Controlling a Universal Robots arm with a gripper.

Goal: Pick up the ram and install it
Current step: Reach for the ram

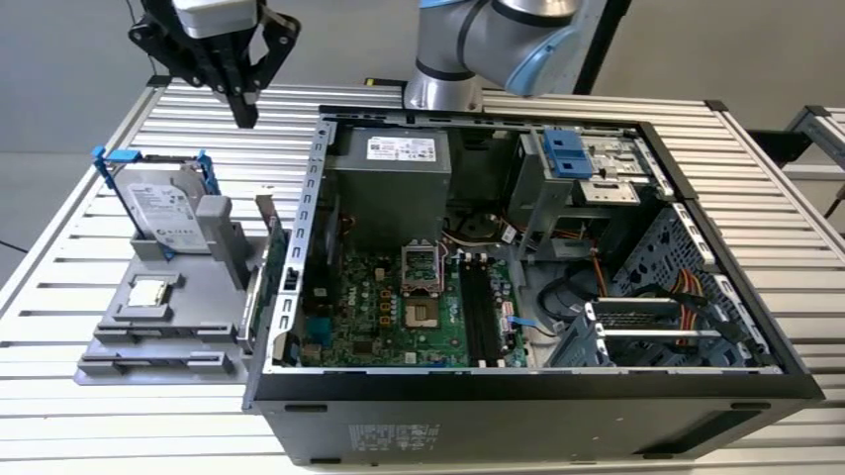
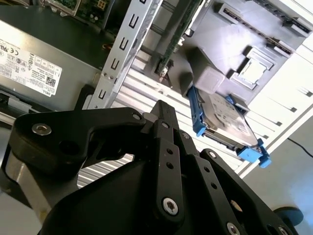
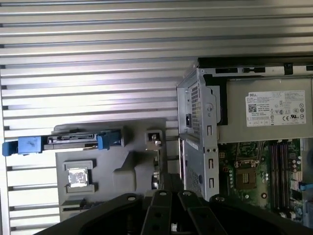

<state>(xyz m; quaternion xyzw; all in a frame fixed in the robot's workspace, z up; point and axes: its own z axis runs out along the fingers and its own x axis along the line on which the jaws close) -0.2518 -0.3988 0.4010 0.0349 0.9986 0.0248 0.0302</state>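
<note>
Claw (image 1: 244,119) hangs high over the slatted table (image 1: 79,148) behind the gray tray (image 1: 198,297), fingers pinched fully together with nothing between them. The ram sits on the gray tray; the memory slots (image 1: 482,312) in the open computer case (image 1: 528,381) are empty.

Open PC case (image 1: 528,396) lies on its side on slatted metal table (image 1: 133,426), w/ grey PSU (image 1: 390,183) at far end, green mobo (image 1: 376,317) w/ CPU socket (image 1: 420,265) nearer the camera, blue-latched drive bay (image 1: 571,153) and coloured cables (image 1: 687,287) toward exterior view's right. Just beside the case, on exterior view's left, sits a grey holder (image 1: 198,332). On it, hard drive (image 1: 169,213) in blue caddy (image 1: 117,156) stands upright, square silver processor chip (image 1: 148,291) lies flat, and expansion card (image 1: 273,252) w/ metal bracket stands on edge next to case wall.
</note>
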